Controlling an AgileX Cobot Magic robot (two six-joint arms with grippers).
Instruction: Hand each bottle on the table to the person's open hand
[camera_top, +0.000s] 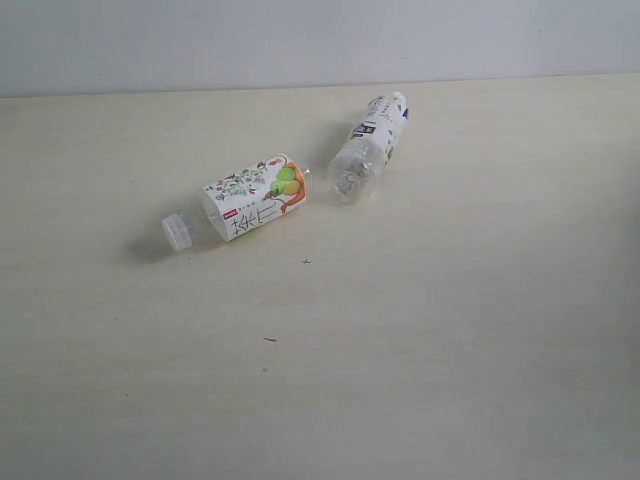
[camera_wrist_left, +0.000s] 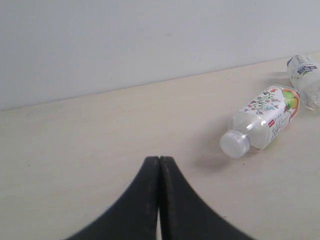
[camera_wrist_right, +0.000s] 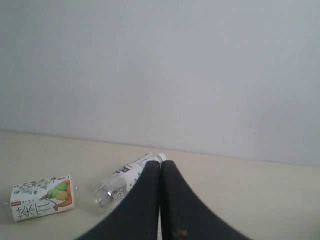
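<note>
Two clear bottles lie on their sides on the pale table (camera_top: 420, 360). The floral-labelled bottle (camera_top: 245, 200) with a white cap lies left of centre; it also shows as the floral bottle (camera_wrist_left: 262, 122) and the floral bottle (camera_wrist_right: 42, 197). The white-labelled bottle (camera_top: 365, 150) lies behind it to the right, also seen as the white-labelled bottle (camera_wrist_left: 305, 80) and the white-labelled bottle (camera_wrist_right: 122, 182). My left gripper (camera_wrist_left: 159, 159) is shut and empty, well short of the floral bottle. My right gripper (camera_wrist_right: 161, 163) is shut and empty, its tips in front of the white-labelled bottle. The person's open hand is out of view.
A plain pale wall (camera_top: 300, 40) runs along the table's far edge. A few tiny dark specks (camera_top: 270, 340) mark the table surface. Neither arm shows in the exterior view.
</note>
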